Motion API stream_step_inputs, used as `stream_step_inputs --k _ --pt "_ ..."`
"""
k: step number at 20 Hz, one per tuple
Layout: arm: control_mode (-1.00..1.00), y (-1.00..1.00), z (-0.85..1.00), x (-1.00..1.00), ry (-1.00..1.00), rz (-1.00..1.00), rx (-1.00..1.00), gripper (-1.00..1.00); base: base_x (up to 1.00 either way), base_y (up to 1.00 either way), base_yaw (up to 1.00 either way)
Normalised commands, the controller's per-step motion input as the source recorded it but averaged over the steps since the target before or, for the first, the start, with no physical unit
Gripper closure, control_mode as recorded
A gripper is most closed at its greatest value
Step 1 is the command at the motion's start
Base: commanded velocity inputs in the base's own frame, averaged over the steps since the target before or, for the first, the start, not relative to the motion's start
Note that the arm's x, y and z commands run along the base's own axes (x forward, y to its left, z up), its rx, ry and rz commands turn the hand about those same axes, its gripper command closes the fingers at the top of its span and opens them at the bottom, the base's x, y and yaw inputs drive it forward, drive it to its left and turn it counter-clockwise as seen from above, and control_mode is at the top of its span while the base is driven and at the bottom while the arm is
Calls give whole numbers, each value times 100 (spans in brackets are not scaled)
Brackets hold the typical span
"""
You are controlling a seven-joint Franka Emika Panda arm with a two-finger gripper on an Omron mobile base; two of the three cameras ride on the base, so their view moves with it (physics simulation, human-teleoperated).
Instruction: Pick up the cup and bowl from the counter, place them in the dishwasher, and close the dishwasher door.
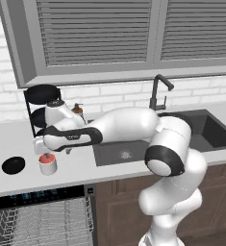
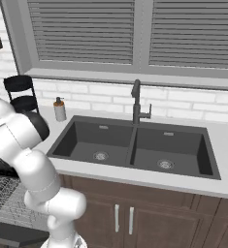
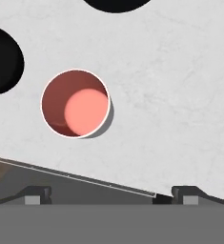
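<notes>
The pincer (image 3: 108, 194) hangs wide apart above the cup (image 3: 75, 103) on the surface (image 3: 180, 95). Picking up comes first: it should shift over, drop, and squeeze.

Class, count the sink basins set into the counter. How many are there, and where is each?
2. In the right base view, the left basin sits nearer the soap dispenser; the right basin lies on the other side of the faucet. None looks hidden.

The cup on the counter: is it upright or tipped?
Upright: the cup shows its round open mouth and coral bottom from above, and it stands on the counter.
</notes>
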Motion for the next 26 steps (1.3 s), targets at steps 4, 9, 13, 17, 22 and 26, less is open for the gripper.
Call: stream_step_inputs --k 4,9,13,17,22,26 --pt "-100 0 -31 0 0 0 0 -100 0 0 0" --pt "-100 0 -4 9 0 0 0 -100 0 0 0" --pt "-100 4 0 26 0 0 0 -100 0 0 0" --pt "-100 13 0 25 0 0 0 -100 0 0 0" --pt "-100 11 0 5 0 0 0 -100 0 0 0" --pt "-100 10 -1 7 0 0 0 -100 0 0 0"
